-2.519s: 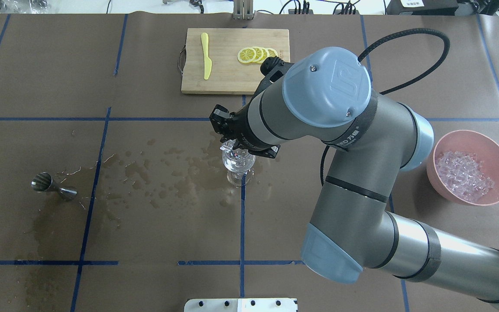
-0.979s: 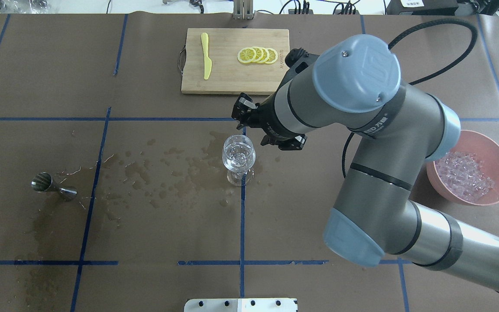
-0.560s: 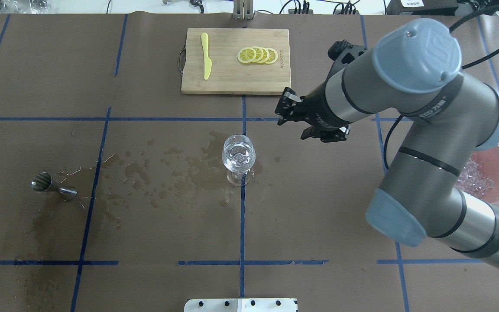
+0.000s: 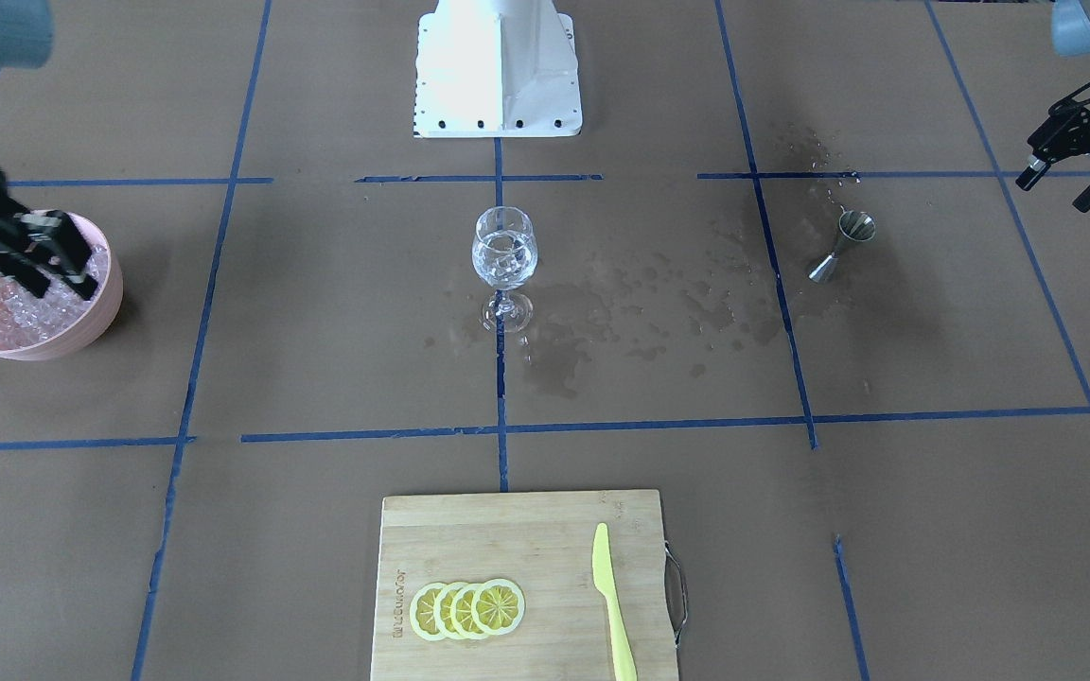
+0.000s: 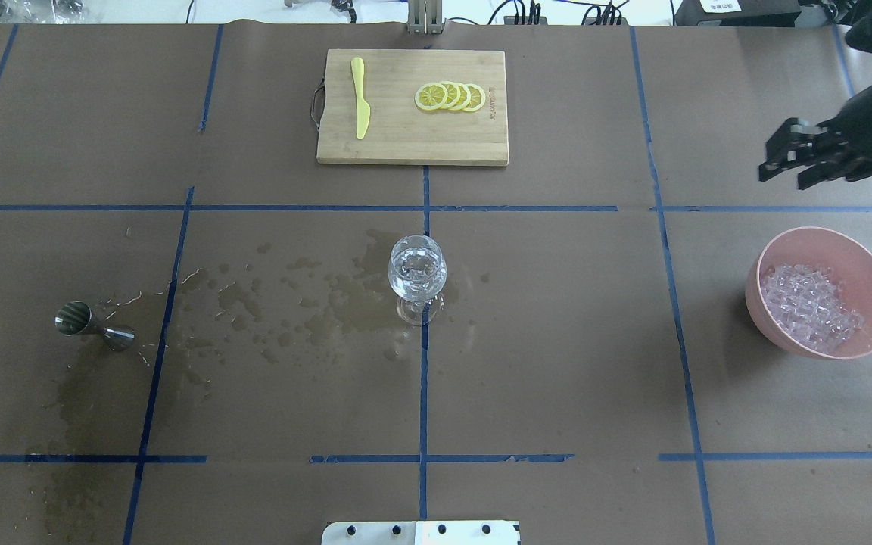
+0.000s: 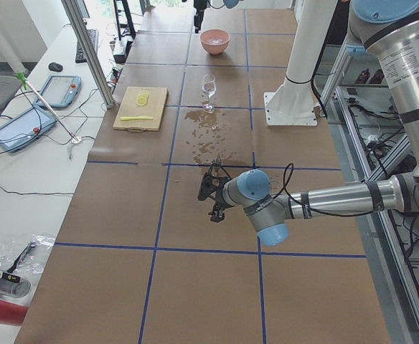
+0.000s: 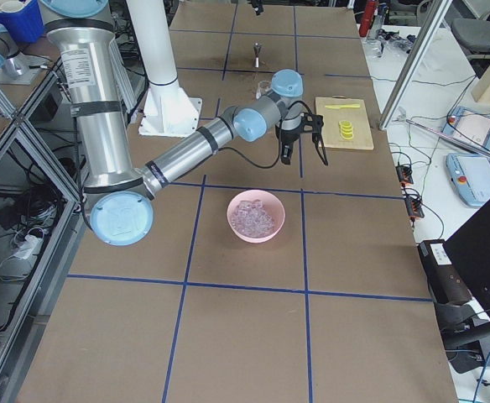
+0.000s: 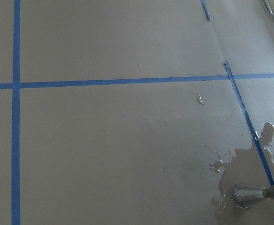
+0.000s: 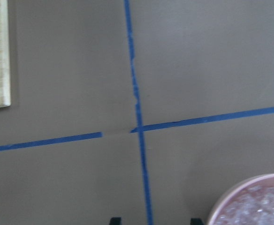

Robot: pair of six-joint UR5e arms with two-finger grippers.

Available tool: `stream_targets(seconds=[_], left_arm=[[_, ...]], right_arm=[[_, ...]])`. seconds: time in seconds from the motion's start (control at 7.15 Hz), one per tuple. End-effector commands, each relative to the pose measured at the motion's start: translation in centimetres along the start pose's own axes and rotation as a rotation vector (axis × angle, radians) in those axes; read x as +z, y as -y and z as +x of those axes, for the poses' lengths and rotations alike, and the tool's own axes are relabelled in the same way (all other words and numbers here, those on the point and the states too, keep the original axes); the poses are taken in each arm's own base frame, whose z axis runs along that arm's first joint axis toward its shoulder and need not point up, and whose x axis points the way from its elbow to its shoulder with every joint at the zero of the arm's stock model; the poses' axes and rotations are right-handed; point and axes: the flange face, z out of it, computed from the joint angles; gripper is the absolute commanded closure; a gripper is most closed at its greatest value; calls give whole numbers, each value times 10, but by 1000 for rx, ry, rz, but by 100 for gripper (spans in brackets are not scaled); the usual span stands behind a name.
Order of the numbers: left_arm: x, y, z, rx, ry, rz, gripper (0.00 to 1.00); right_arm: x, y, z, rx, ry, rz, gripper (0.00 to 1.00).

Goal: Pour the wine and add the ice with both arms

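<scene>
Starting nearest the robot, the brown paper-covered bench [image 5: 557,363], crossed by blue tape lines [image 5: 422,378], carries a clear stemmed wine glass [image 5: 417,278] upright at its middle, holding the wine [image 5: 415,285] — a little clear liquid — among wet stains [image 5: 315,303]. Toward the robot's left sits a small steel jigger [image 5: 94,327]; the left claw [image 4: 1056,192] hangs outboard of it, fingers apart, empty. Toward the right stands a pink bowl [image 5: 837,250] heaped with clear ice cubes [image 5: 811,306]. Just beyond it the right claw [image 5: 784,178] hovers — partly open, gripping nothing. Farthest, a bamboo cutting board [image 5: 406,136] bears yellow lemon slices [image 5: 451,97] and a yellow plastic knife [image 5: 360,98].
</scene>
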Motion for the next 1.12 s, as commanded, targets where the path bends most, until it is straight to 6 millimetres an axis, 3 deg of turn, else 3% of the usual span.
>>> stream_targets(seconds=[0.0, 0.14, 0.28, 0.42, 0.56, 0.84, 0.98], left_arm=[[0, 0, 0, 2, 0, 0, 0], [0, 0, 0, 3, 0, 0, 0], [0, 1, 1, 4, -1, 1, 0], [1, 2, 1, 4, -1, 1, 0], [5, 1, 3, 21, -9, -12, 0], [13, -2, -13, 176, 50, -79, 0], [-2, 8, -32, 226, 115, -81, 0]], right_arm=[[-16, 33, 149, -138, -72, 5, 43], [-10, 25, 189, -159, -92, -19, 43], [-9, 14, 216, -193, -101, -35, 43], [-9, 3, 224, -199, -96, -44, 41], [-8, 1, 226, -196, -96, -46, 0], [-4, 2, 230, -209, -98, -56, 0], [2, 2, 237, -246, -99, -71, 0]])
